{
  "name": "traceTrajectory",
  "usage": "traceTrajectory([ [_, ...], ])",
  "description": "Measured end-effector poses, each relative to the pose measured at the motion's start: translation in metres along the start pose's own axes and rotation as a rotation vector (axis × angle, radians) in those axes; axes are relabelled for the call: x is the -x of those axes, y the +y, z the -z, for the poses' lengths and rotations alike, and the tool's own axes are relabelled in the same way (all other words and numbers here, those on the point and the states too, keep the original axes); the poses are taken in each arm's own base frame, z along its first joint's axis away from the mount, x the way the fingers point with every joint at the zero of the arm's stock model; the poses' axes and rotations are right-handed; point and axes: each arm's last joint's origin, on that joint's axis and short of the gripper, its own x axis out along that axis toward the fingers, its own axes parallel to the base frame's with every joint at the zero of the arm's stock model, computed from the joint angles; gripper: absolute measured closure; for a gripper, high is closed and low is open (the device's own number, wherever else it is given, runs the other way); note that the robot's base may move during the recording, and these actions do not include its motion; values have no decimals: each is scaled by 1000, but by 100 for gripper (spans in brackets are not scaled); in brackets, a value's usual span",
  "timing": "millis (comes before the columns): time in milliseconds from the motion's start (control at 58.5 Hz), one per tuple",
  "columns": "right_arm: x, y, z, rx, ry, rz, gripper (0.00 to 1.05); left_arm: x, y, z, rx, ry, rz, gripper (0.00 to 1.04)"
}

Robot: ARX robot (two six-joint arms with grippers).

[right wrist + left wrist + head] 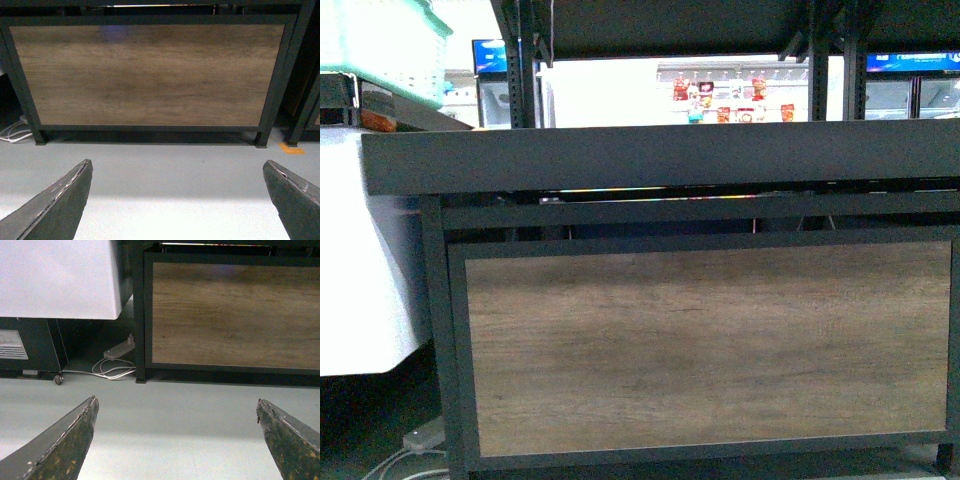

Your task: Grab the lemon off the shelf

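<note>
The black shelf (pixel 660 160) fills the front view, its raised tray rim at eye level above a brown wood-grain panel (pixel 705 345). The lemon is hidden; the tray's contents do not show over the rim. Neither arm shows in the front view. My left gripper (pixel 175 410) is open and empty, low over the grey floor, facing the shelf's left lower corner (pixel 140 340). My right gripper (pixel 177 170) is open and empty, low over the floor, facing the wood panel (pixel 147 75).
A white cabinet (pixel 360 260) stands left of the shelf, with a green basket (pixel 385 45) above it. A power strip and white cables (pixel 117 352) lie on the floor by the shelf's left leg. An orange floor mark (pixel 291 148) lies at the right leg.
</note>
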Motion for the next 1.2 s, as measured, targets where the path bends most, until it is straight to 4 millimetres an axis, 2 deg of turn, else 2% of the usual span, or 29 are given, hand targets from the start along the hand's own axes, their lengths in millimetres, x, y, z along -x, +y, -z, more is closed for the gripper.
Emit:
traceTrajectory([
  [1197,0,0,0,0,0,-1,2,0,0,0,0,0,-1,8],
])
